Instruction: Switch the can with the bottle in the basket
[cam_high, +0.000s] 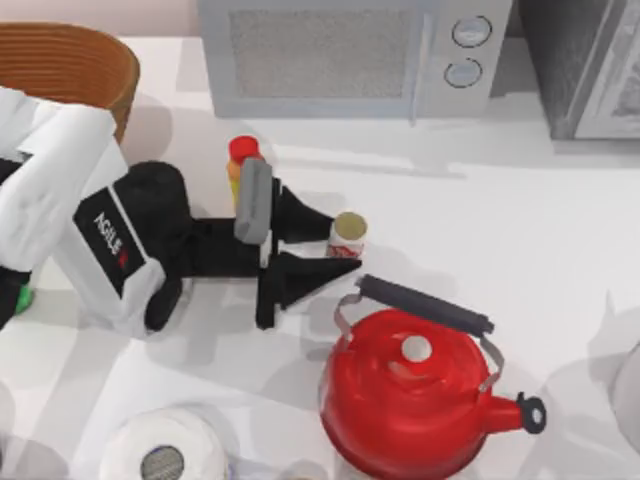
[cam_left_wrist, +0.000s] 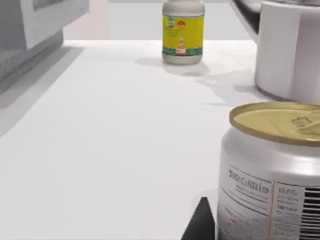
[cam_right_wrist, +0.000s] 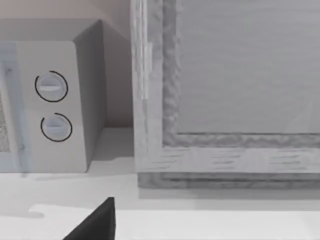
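Note:
The can (cam_high: 347, 236) stands upright on the white table, white with red markings and a gold top. My left gripper (cam_high: 340, 247) reaches in from the left, closed on the can, with one black fingertip on each side of it. The left wrist view shows the can (cam_left_wrist: 272, 170) close up beside one fingertip (cam_left_wrist: 201, 225). The wicker basket (cam_high: 70, 62) sits at the back left corner. A sliver of the green bottle (cam_high: 21, 297) shows at the left edge, mostly hidden under my left arm. A black fingertip (cam_right_wrist: 96, 222) of my right gripper shows in the right wrist view.
A yellow red-capped bottle (cam_high: 242, 160) stands just behind the left gripper. A red kettle (cam_high: 410, 395) sits close in front of the can. A microwave (cam_high: 340, 55) lines the back, a paper roll (cam_high: 160, 450) is at the front left, and a metal pot (cam_left_wrist: 290, 50) stands farther off.

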